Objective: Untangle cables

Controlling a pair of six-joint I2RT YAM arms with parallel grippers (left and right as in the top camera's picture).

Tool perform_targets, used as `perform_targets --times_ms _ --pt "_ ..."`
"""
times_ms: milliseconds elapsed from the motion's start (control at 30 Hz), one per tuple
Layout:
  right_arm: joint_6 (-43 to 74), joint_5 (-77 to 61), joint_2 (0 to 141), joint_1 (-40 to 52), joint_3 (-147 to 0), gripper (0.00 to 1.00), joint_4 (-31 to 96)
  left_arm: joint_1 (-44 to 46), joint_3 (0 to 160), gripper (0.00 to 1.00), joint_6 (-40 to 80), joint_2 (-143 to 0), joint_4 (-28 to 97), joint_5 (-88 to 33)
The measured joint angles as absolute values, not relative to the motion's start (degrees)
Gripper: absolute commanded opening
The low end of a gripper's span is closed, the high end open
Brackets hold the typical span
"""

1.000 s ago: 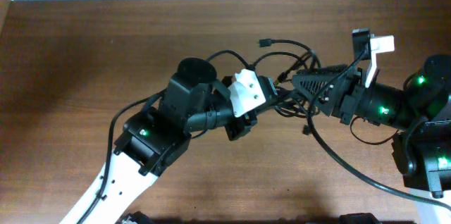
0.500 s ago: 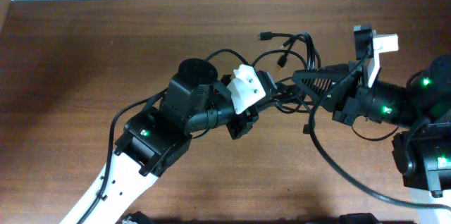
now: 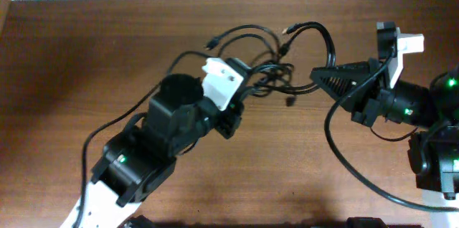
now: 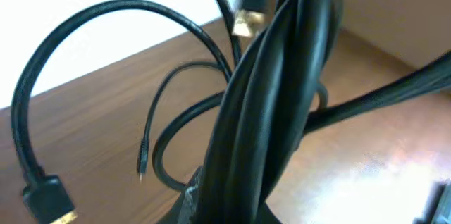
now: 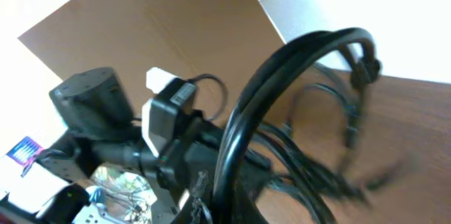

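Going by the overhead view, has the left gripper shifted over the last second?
Yes. The left gripper, shut on the cables, has pulled to the left in the picture and slightly toward the far edge of the table.

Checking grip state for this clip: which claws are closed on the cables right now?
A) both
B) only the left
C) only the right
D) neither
B: the cables rise from between the fingers in the left wrist view, held by only the left claw.
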State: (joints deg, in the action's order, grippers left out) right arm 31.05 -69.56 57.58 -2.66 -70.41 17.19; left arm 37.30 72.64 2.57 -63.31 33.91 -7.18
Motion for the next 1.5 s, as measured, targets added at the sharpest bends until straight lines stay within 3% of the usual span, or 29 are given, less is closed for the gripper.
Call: perform_targets --times_ms 267,333,367,467,1267,1500 --pt "31.0 -70.8 56.6 -10.6 -70.4 0.07 26.0 37.4 72.7 0.00 6.8 -60.9 39.7 6.7" --pt "30.8 -71.2 56.8 -13.2 -70.4 0.54 30.1 37.2 72.7 0.00 8.3 -60.9 39.7 7.6" --pt "30.9 -71.3 57.2 -14.9 -70.4 0.69 32.2 36.8 72.7 0.00 8.9 -60.9 39.5 8.5" --pt "30.0 -71.4 58.5 -16.2 -70.5 0.79 36.2 35.8 72.6 0.00 9.7 -60.9 37.9 9.2" --pt "27.2 -86.5 59.4 -16.2 -70.5 0.78 27.9 35.6 72.6 0.00 -9.8 -68.9 31.0 -16.1" --pt "28.4 -87.2 59.4 -15.6 -70.5 0.78 27.8 35.7 72.6 0.00 -16.8 -70.7 30.0 -18.7"
